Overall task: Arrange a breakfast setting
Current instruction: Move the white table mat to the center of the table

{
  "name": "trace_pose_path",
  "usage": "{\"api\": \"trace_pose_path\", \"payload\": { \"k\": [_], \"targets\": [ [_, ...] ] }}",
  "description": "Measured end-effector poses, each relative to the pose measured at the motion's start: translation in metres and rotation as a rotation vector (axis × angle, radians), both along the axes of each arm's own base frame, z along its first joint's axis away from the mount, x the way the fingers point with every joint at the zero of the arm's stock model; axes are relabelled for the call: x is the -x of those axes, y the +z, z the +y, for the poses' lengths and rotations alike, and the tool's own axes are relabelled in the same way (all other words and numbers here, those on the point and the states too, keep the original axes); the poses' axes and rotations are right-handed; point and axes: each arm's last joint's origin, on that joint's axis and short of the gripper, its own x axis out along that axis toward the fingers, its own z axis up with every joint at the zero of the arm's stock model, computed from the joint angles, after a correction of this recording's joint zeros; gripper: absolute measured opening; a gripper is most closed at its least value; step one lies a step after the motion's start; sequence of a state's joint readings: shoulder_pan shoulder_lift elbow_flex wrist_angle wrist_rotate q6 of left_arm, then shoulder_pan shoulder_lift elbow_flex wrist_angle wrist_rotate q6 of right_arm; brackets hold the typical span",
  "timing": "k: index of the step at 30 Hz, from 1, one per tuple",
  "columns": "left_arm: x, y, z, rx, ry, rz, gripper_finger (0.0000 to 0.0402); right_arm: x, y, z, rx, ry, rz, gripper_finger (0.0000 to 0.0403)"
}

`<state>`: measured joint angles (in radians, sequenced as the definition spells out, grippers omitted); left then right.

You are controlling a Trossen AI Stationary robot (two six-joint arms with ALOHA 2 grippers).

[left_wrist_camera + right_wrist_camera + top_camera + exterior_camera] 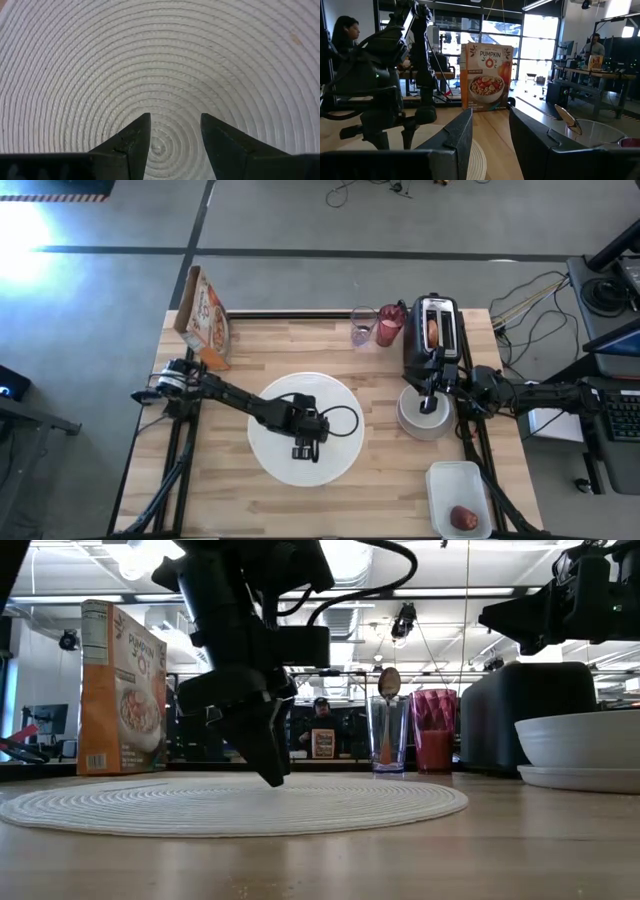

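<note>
A wooden worktop [380, 490] is seen from above with two dark robot arms reaching in from either side. The left arm stretches from the left edge toward the middle, its wrist bent so the left gripper [303, 450] points straight down over a large round white woven mat [270, 465]; its fingers [131, 145] stand apart with nothing between them, tips just above the mat's centre. The right arm comes in from the right edge, and the right gripper [428, 402] sits above a small white bowl [412, 420] resting on a small grey plate [575, 778]; its fingers [457, 137] are apart and hold nothing. At the worktop's far edge stand a clear glass [362, 326] with a spoon [389, 683] upright in it, a pink tumbler [390, 326] just beside it, and a black toaster [432, 335] with a bagel half [432, 330] in its slot. A cereal box [205, 315] stands at the far left corner. A red apple [462, 517] lies in a white tray [450, 480] at the near right corner.
</note>
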<state>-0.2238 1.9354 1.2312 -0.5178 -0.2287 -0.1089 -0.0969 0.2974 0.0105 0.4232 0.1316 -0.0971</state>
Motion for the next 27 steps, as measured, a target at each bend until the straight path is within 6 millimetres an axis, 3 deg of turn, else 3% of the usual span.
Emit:
{"api": "trace_pose_path", "payload": {
  "k": [7, 18, 27],
  "targets": [
    [0.007, 0.002, -0.006, 0.02, 0.036, 0.066, 0.0158, 0.0, 0.0, 0.0, 0.0, 0.0, 0.0, 0.0118],
    [0.032, 0.01, -0.043, 0.122, 0.136, 0.261, 0.0158, 0.0, 0.0, 0.0, 0.0, 0.0, 0.0, 0.0118],
    [0.033, -0.005, -0.043, 0.121, 0.113, 0.213, 0.0158, 0.0, 0.0, 0.0, 0.0, 0.0, 0.0, 0.0118]
  ]
}}
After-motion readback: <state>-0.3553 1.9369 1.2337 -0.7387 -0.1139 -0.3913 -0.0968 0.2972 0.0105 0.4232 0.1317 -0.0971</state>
